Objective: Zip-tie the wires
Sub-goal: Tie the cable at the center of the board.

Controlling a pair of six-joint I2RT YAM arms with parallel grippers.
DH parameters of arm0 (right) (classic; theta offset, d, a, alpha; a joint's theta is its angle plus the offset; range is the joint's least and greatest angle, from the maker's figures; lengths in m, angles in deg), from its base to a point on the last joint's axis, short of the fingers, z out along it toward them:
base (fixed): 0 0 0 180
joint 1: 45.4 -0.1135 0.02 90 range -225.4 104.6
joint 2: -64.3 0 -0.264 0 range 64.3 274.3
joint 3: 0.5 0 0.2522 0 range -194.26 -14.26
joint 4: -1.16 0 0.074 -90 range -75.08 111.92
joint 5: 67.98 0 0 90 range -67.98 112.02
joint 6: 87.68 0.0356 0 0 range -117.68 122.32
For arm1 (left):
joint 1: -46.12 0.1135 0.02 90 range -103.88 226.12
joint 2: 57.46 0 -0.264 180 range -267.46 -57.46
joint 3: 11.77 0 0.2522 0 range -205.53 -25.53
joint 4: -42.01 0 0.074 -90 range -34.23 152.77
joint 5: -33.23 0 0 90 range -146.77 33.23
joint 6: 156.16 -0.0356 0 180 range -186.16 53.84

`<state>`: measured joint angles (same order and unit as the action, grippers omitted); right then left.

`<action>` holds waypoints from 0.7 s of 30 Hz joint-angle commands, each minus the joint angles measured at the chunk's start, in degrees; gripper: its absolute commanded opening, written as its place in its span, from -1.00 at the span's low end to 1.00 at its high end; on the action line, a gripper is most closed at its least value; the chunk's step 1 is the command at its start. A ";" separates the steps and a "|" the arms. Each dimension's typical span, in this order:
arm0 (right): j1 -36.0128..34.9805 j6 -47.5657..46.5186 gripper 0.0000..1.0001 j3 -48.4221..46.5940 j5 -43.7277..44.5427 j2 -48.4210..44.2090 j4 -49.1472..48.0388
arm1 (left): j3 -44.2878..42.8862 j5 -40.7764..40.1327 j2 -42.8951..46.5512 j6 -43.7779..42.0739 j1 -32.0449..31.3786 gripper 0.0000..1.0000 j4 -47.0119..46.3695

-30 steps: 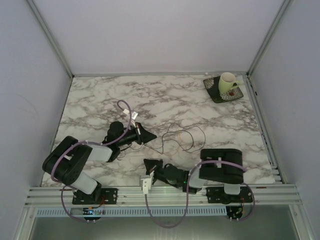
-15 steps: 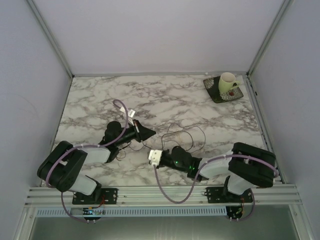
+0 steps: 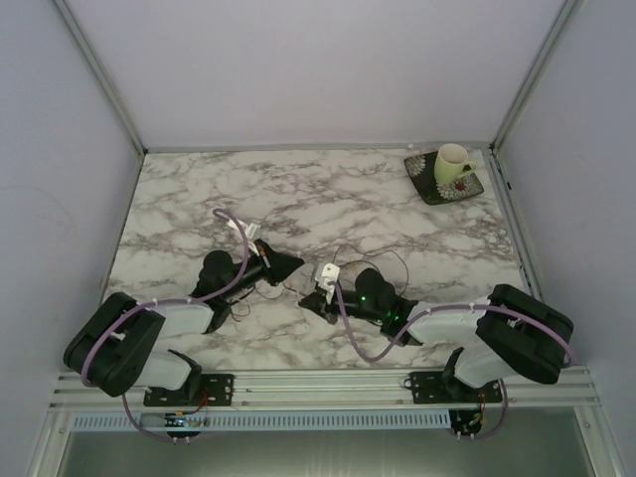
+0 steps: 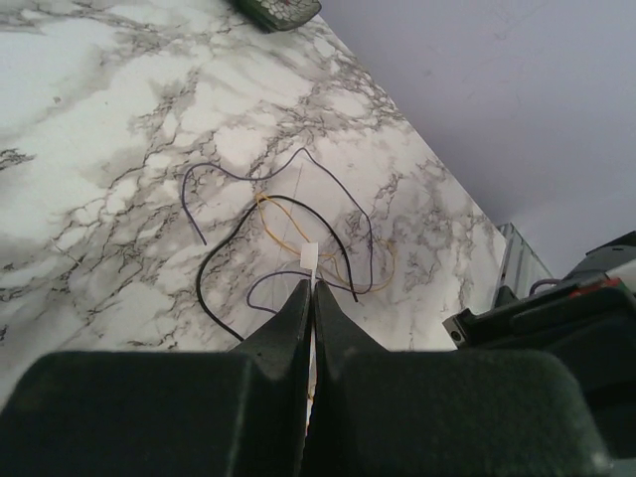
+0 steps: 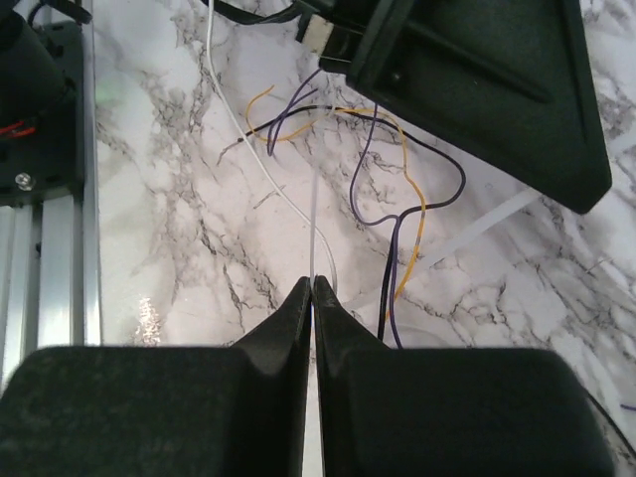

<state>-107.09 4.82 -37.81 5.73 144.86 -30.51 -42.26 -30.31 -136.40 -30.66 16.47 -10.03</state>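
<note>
Pinched a white zip tie [image 4: 309, 255] in the left hand [image 4: 310, 288], pressed tight together just behind the tie's small square head. Caught what looked like the same thin white strip in the right hand [image 5: 313, 283] too, likewise pressed together on it, nose to nose with the left near the middle of the table [image 4: 99, 119]. Found the wires [image 4: 298, 204] just beyond both tips: purple, black and orange strands, sprawled flat in loose loops right by the tie's head, not gathered. Couldn't tell whether the strip ran under them.

Judged the job barely begun, then: gripped the tie in both hands, closed no loop, cinched no bundle. Left to do, by the look of it: scoop the strands together, feed tail through head, pull snug.

Saw grey-veined white marble underneath, a pale mug [image 3: 452, 162] on a dark square plate [image 3: 429, 184] parked well apart in the far right corner, plain pale walls [image 3: 298, 70] and aluminium rails [image 3: 318, 383] round about.
</note>
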 commanded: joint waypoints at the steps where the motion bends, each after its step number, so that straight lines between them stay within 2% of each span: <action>1: 3.29 9.92 -1.00 -2.52 -6.95 0.33 -1.74 | 0.66 -1.12 1.70 -3.33 -0.20 -1.00 -4.96; 7: 6.26 22.04 -1.00 -4.99 -14.91 4.39 -5.01 | 3.38 -3.37 1.78 -6.21 -0.43 -1.00 -10.79; 13: 7.09 25.92 -1.00 -6.77 -16.53 3.95 -0.93 | 4.22 -3.58 1.02 -9.26 -0.90 -1.00 -16.69; 21: 9.61 31.13 -1.00 -9.26 -23.30 3.24 7.83 | 4.62 -6.88 5.09 -19.83 -2.60 -1.00 -12.52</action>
<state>-98.57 31.68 -45.09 -12.19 149.12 -26.82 -38.20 -34.77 -135.09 -42.15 14.81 -20.52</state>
